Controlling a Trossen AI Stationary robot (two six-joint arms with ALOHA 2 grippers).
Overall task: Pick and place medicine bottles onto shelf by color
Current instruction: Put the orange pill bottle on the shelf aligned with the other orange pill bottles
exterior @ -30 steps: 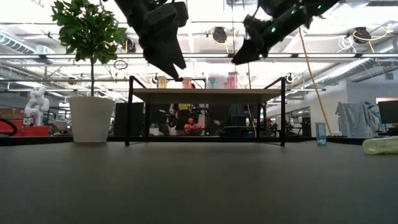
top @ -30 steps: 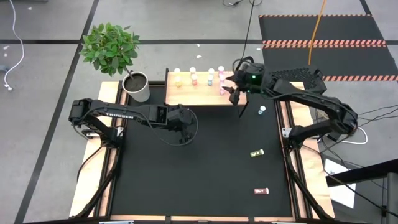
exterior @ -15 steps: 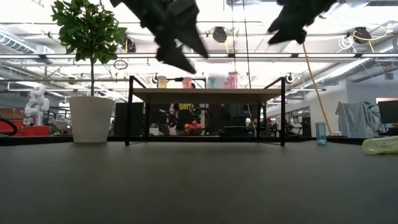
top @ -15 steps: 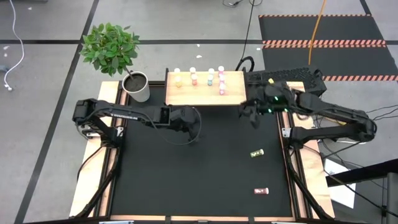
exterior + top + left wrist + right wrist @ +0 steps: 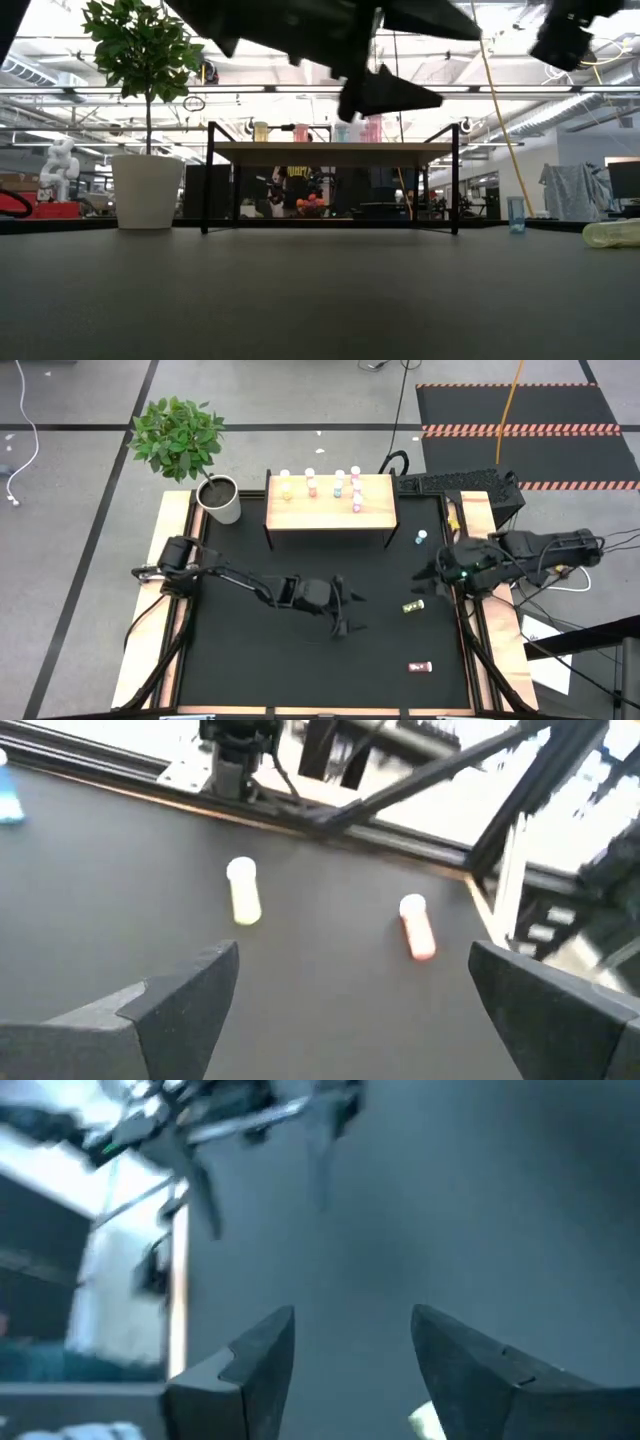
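High view straight down over the whole table (image 5: 320, 660); low view level at tabletop, both sharing the shelf (image 5: 330, 500); wrist views close above the mat

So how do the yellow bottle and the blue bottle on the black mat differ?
The yellow bottle lies on its side, while the blue bottle stands upright. The blue bottle sits close to the shelf; the yellow bottle lies farther out, right by the right pincer. Both have white caps and are still off the shelf.
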